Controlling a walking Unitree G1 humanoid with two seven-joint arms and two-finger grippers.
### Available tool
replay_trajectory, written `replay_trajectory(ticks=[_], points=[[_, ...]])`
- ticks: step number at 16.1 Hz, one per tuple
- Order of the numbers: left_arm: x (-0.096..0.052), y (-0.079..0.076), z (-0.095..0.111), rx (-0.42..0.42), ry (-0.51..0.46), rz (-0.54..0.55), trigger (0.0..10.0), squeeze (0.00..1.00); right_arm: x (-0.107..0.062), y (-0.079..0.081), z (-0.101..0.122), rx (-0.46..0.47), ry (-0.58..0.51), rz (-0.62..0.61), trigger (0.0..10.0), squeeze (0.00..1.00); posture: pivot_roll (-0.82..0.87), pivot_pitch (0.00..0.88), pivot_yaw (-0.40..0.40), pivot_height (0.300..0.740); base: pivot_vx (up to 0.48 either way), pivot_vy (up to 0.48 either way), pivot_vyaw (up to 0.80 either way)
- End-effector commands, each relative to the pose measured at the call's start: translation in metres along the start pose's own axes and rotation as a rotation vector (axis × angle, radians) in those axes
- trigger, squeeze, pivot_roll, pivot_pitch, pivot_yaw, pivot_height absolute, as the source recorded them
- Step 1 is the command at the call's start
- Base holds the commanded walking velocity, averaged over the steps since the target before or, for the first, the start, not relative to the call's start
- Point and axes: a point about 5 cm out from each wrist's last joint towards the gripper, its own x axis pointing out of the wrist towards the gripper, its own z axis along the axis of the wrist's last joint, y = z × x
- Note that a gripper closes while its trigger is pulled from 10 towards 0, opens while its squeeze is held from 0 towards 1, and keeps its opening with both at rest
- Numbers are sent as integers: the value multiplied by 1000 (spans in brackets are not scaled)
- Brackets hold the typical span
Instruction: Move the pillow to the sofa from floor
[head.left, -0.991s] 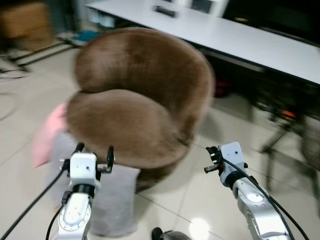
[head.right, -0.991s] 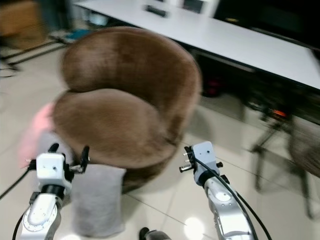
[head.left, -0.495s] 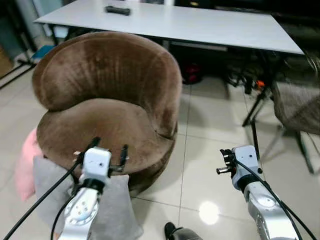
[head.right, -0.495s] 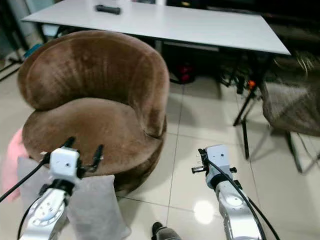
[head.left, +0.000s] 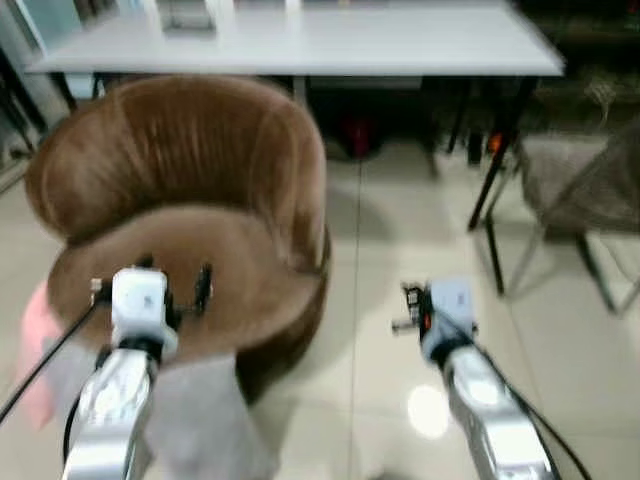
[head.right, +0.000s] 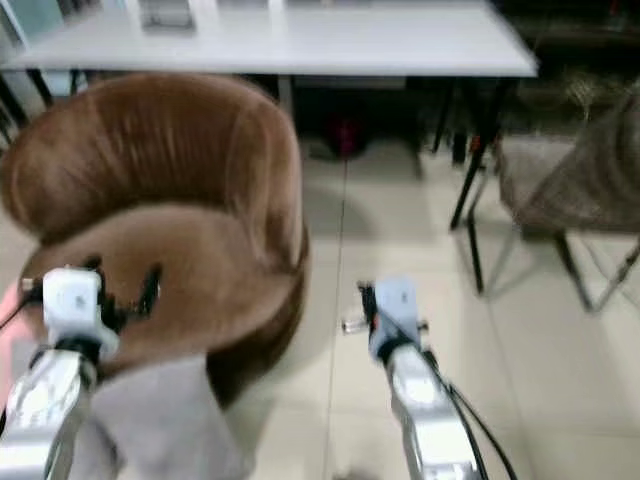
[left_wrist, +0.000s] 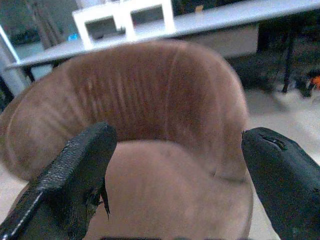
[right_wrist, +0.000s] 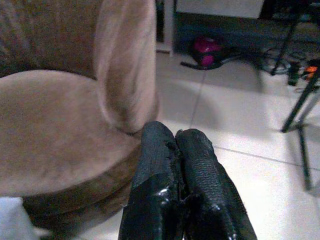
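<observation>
A grey pillow (head.left: 205, 415) lies on the tiled floor against the front of the round brown sofa chair (head.left: 180, 190), partly hidden under my left arm. At the sofa's left side, a pink pillow (head.left: 32, 350) also rests on the floor. My left gripper (head.left: 172, 275) is open and hovers over the front edge of the seat; in the left wrist view its fingers (left_wrist: 75, 170) frame the seat and backrest (left_wrist: 160, 95). My right gripper (head.left: 405, 308) is shut and empty, held over the floor to the right of the sofa (right_wrist: 60, 125).
A long white table (head.left: 320, 40) stands behind the sofa, with a red object (head.left: 355, 135) and cables on the floor beneath it. A chair on thin metal legs (head.left: 575, 190) stands at the right. Bare tiles (head.left: 400, 220) lie between the sofa and that chair.
The whole picture has shifted and blurred as the camera moved, and the sofa now sits further left. Both arms have moved, the grippers still left open and right shut.
</observation>
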Motion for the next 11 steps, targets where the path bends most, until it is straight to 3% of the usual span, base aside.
replay_trajectory(ticks=[1, 3, 5, 6, 11], points=[[0, 8, 1, 24, 1, 10, 10000, 0, 3, 4, 7, -1, -19, 8, 10000, 0, 71, 0, 60, 740, 0, 0, -800], [-1, 7, 7, 18, -8, 14, 10000, 0, 10, 4, 11, 9, -28, 31, 10000, 0, 100, 0, 28, 740, 0, 0, -800], [-2, 2, 10, -26, -6, 13, 10000, 0, 14, 5, 9, -4, -30, 60, 10000, 0, 58, 0, 52, 740, 0, 0, -800], [0, -3, 0, -15, 19, -10, 10000, 0, 13, 3, 7, -38, -22, 47, 10000, 0, 44, 0, 57, 740, 0, 0, 0], [-4, -12, -4, -41, 32, 33, 10000, 0, 12, -11, 5, -93, -7, 77, 10000, 0, 32, 0, -15, 740, 0, 0, 0]])
